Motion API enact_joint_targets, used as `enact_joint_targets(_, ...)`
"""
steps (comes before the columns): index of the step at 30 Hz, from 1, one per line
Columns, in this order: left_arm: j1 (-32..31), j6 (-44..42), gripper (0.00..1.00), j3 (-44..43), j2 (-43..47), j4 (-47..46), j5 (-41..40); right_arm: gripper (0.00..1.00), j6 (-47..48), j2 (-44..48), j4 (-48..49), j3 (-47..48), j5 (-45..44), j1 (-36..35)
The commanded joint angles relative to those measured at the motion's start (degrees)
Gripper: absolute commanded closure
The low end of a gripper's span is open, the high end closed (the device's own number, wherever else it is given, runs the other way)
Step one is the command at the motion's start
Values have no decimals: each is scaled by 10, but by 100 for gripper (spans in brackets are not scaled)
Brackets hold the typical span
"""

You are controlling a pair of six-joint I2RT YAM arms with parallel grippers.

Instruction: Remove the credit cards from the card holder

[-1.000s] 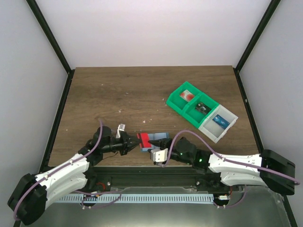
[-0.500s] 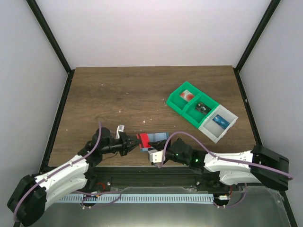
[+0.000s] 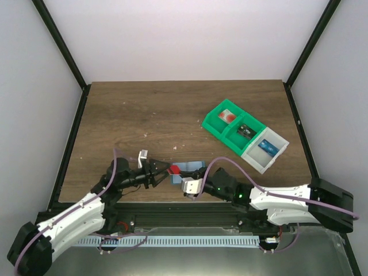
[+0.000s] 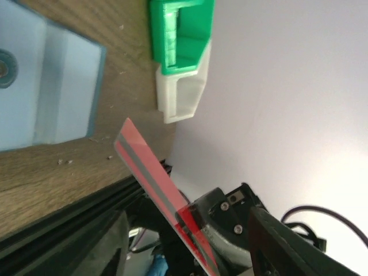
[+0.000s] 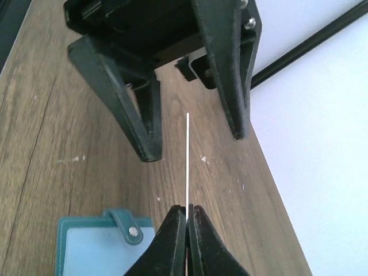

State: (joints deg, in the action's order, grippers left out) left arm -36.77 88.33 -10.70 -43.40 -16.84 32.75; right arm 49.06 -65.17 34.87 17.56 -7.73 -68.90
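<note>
Card (image 5: 187, 167) edge-on from right wrist

Here the card holder (image 4: 40, 80) runs off my left wrist view's edge; the card (image 5: 187, 158) shows edge-on to my right wrist, face unseen, and my left fingers (image 4: 80, 244) blur dark

You face a matt, grained wood table (image 3: 144, 115). Your card (image 4: 150, 171) looks smooth plastic; the bins (image 4: 169, 40), ridged matt plastic.
</note>
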Motion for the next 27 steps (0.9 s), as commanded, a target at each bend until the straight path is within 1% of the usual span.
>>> enact_joint_targets(1,0,-49,30,-17,55,31,-46,100,-164,44,-15,13,-9,-7)
enact_joint_targets(3,0,-85,17,-29,78,64,-64,100,-270,71,-55,29,-28,-7)
enact_joint_targets(4,1,-107,13,-36,87,76,-70,99,-320,86,-78,35,-30,-7)
enact_joint_targets(6,0,-154,10,-49,96,96,-73,99,-412,115,-121,42,-2,-6)
enact_joint_targets(9,1,-228,9,-67,95,82,-46,99,-583,146,-162,46,14,-6)
enact_joint_targets(12,1,-289,10,-87,84,82,-6,100,-761,138,-236,67,40,-7)
enact_joint_targets(14,1,-319,11,-99,76,97,12,100,-867,133,-263,68,45,-7)
enact_joint_targets(15,1,-325,12,-99,74,95,20,100,-913,137,-255,57,49,-7)
enact_joint_targets(16,1,-326,13,-96,74,85,28,100,-974,144,-227,37,55,-7)
enact_joint_targets(17,1,-321,14,-88,76,67,35,99,-1013,156,-182,10,64,-7)
enact_joint_targets(19,1,-298,18,-66,82,25,48,100,-1065,179,-82,-40,66,-6)
enact_joint_targets(20,1,-291,19,-57,85,16,47,100,-1079,186,-57,-53,58,-7)
enact_joint_targets(21,1,-288,20,-51,88,15,43,100,-1085,193,-52,-53,47,-7)
enact_joint_targets(25,1,-276,21,-28,93,15,40,99,-1086,217,-97,-22,-1,-7)
enact_joint_targets(27,1,-264,20,-16,92,2,46,100,-1090,230,-92,-16,-21,-7)
